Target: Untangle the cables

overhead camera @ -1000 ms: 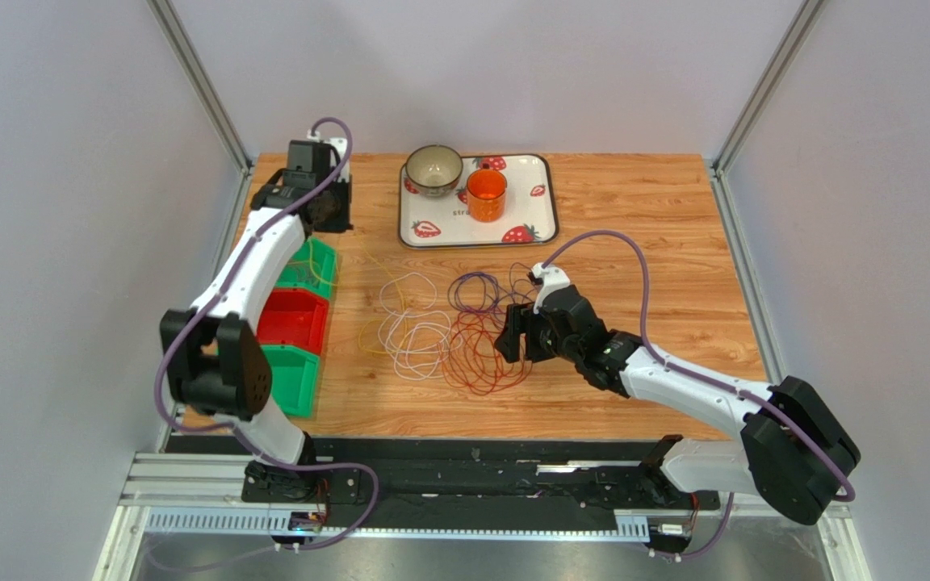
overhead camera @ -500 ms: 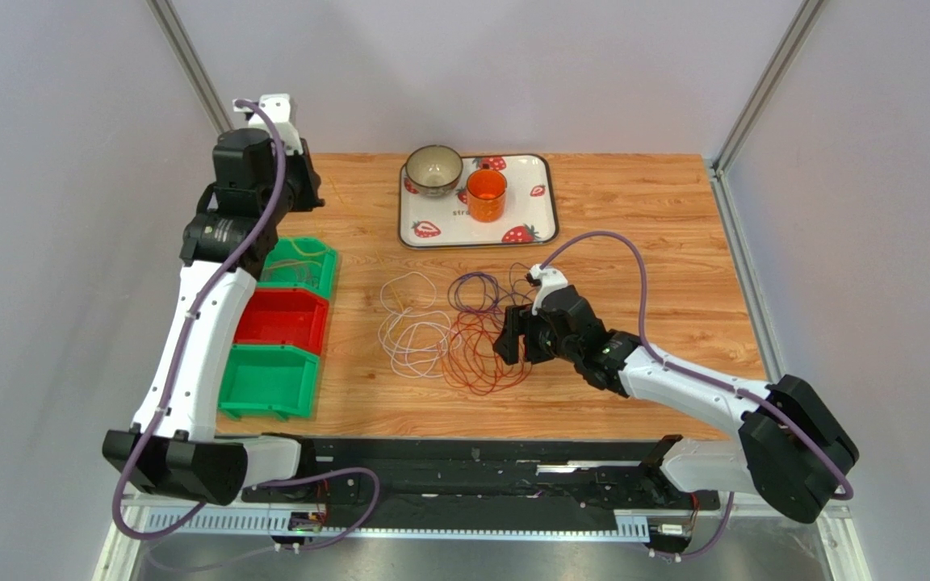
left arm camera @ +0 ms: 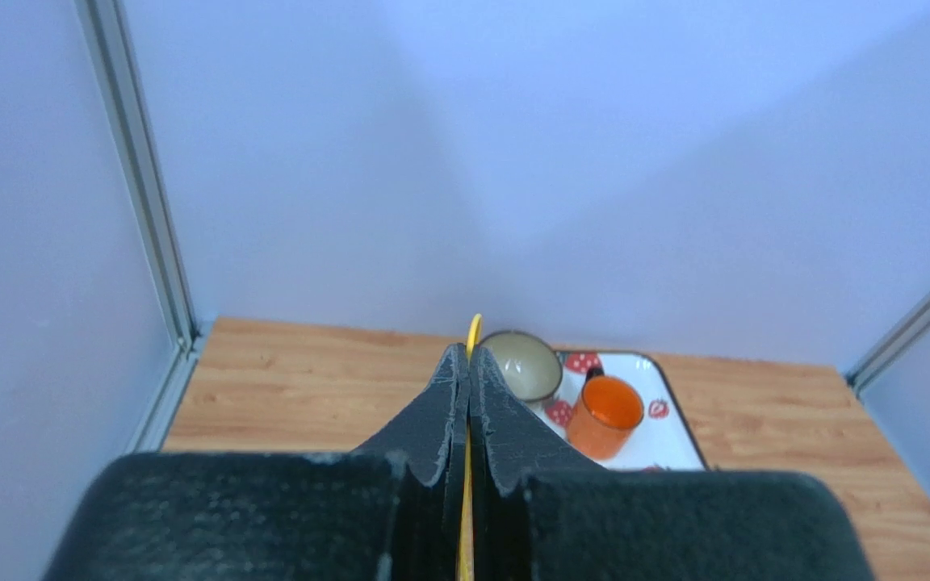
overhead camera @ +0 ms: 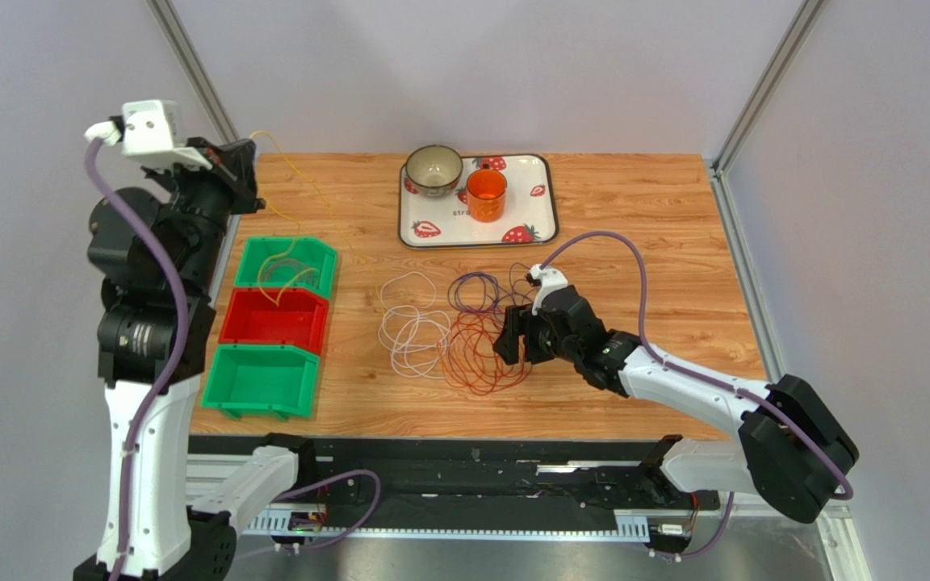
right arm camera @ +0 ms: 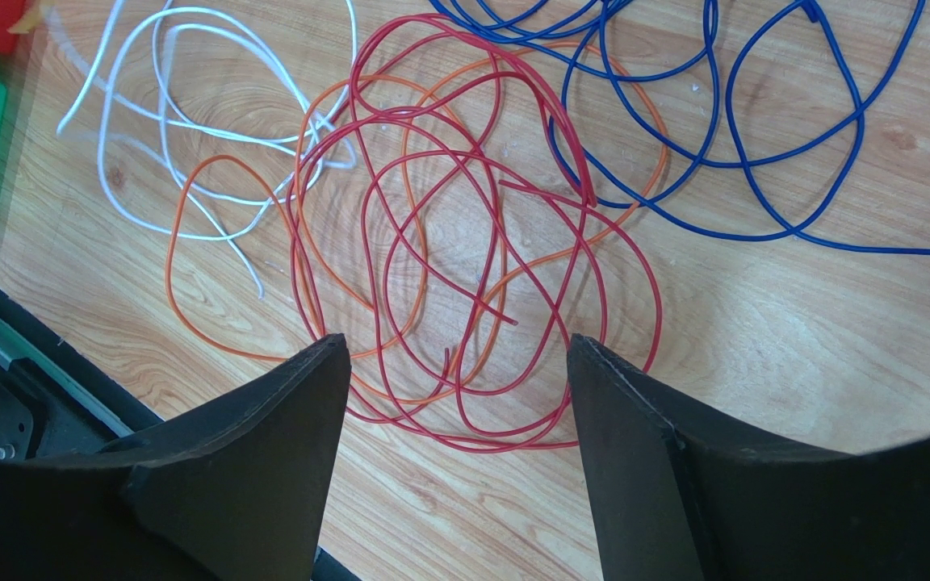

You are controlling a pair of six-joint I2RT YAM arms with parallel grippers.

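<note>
Hoisted the yellow cable (left arm camera: 475, 327) high at far left, pinched in the left gripper (left arm camera: 469, 363), tail in the green bin (overhead camera: 312, 246), seemingly clear of the tangle (right arm camera: 458, 230) beneath the wide-open right gripper (right arm camera: 458, 349).

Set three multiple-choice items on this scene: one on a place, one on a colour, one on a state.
1. Where does the orange cup stand?
A) on the strawberry tray
B) in the red bin
C) among the loose wires

2. What colour is the cable pinched in the left tool?
A) blue
B) yellow
C) white

3. How is the right tool?
A) open, above the red cable
B) shut on a white wire
C) shut on a blue wire

Key:
1 A: the top view shows the cup on the tray beside a bowl.
2 B: a yellow strand runs between the closed fingers.
3 A: its fingers stand wide apart with nothing between them.
</note>
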